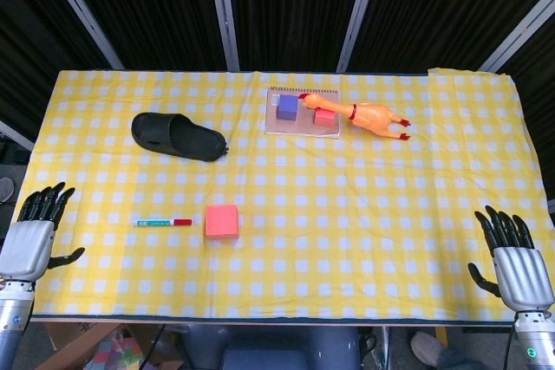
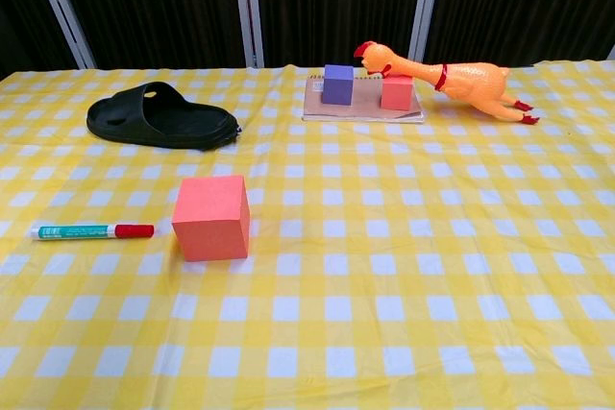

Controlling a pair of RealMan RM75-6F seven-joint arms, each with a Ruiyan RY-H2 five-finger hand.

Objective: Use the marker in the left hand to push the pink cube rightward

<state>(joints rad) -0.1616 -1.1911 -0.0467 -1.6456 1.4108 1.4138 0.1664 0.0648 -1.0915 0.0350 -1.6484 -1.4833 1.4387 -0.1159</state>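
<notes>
The pink cube [image 1: 221,221] [image 2: 211,217] sits on the yellow checked tablecloth, left of centre. Just to its left lies the marker [image 1: 163,223] [image 2: 91,231], white-bodied with a red cap pointing at the cube, a small gap between them. My left hand [image 1: 33,236] hovers at the table's front left corner, fingers spread, holding nothing, well left of the marker. My right hand [image 1: 513,259] is at the front right corner, fingers spread and empty. The chest view shows neither hand.
A black slipper [image 1: 178,136] [image 2: 161,116] lies at the back left. A notebook [image 1: 302,113] [image 2: 363,103] at the back centre carries a purple block [image 1: 288,107] and a small pink block [image 1: 324,116]. An orange rubber chicken [image 1: 371,116] [image 2: 452,77] lies beside it.
</notes>
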